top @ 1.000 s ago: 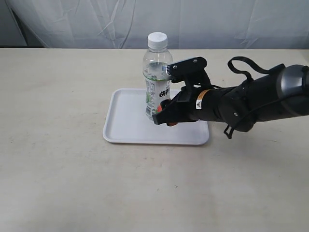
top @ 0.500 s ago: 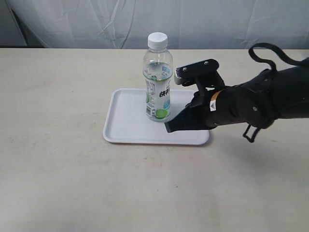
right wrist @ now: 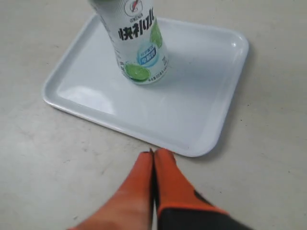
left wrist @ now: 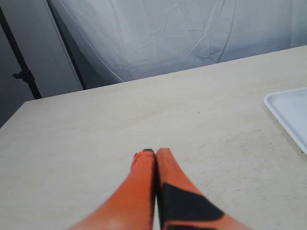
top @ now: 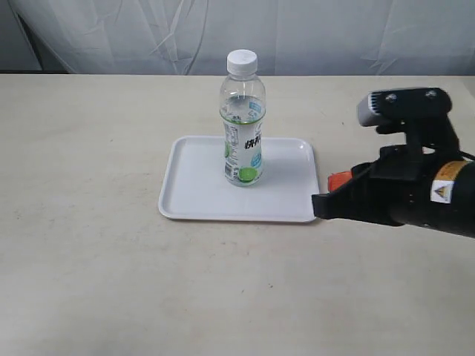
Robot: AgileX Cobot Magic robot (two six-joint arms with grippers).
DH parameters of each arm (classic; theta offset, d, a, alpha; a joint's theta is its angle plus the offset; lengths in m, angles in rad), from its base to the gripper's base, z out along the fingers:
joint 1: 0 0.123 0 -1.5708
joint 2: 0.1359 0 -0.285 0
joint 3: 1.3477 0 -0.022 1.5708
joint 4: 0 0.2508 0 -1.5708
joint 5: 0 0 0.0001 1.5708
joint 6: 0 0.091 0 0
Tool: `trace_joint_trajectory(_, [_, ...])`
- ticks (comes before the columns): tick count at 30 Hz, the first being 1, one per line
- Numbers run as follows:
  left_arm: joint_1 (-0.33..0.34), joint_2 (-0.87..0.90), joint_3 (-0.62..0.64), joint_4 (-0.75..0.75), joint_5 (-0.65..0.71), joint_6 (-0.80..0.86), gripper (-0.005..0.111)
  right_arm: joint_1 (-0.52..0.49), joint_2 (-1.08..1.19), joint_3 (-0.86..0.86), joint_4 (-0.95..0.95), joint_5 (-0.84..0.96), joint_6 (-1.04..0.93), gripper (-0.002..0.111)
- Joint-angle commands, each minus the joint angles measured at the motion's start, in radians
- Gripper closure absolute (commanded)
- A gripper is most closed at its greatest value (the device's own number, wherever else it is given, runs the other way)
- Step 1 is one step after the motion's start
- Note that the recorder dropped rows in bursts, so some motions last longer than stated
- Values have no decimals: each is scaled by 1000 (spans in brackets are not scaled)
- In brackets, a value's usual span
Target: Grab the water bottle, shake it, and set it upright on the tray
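On the tray [top: 193, 200], near its middle, the water bottle [top: 243, 126] stands upright. At its four o'clock in the exterior view, just off the rim over the worktop [top: 89, 133], the right end effector [right wrist: 153, 153] is pressed together and empty, as is the left end effector [left wrist: 150, 152]. The placing step looks done, so the next move need only keep clear.

Bottle [top: 243, 104] was clear, glossy plastic; cap [top: 242, 62] white plastic; label [top: 243, 152] shiny printed film. Tray [top: 193, 200] was smooth white plastic, slight sheen. Tabletop [top: 89, 259] looked pale, matt, faintly speckled. Backdrop [top: 297, 33] was creased white cloth. Right end effector [right wrist: 153, 154] was smooth, matt orange.
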Motion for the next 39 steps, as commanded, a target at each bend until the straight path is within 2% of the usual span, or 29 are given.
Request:
trace_joint_trajectory(1, [0, -5, 4, 2, -13, -3, 106, 2, -182, 23, 80, 92, 2, 108])
trace_joint_trajectory(5, [0, -5, 4, 2, -13, -3, 106, 2, -299, 23, 178, 189, 2, 108])
trace_joint_trajectory(15, [0, -5, 4, 0, -13, -3, 106, 0, -430, 23, 127, 192, -18, 108])
trace_joint_trajectory(19, [0, -5, 4, 0, -13, -3, 106, -43, -556, 25, 119, 237, -15, 108])
trace_joint_trajectory(21, [0, -5, 4, 0, -13, -3, 106, -104, -690, 64, 125, 250, -15, 108])
trace_joint_trajectory(28, [0, -5, 4, 0, -13, -3, 106, -417, -1107, 351, 151, 202, -15, 108])
trace_joint_trajectory(33, [0, -5, 4, 0, -13, -3, 106, -570, -1151, 408, 247, 233, -13, 108])
trace_joint_trajectory(39, [0, -5, 4, 0, -13, -3, 106, -671, -1151, 440, 250, 220, -19, 108])
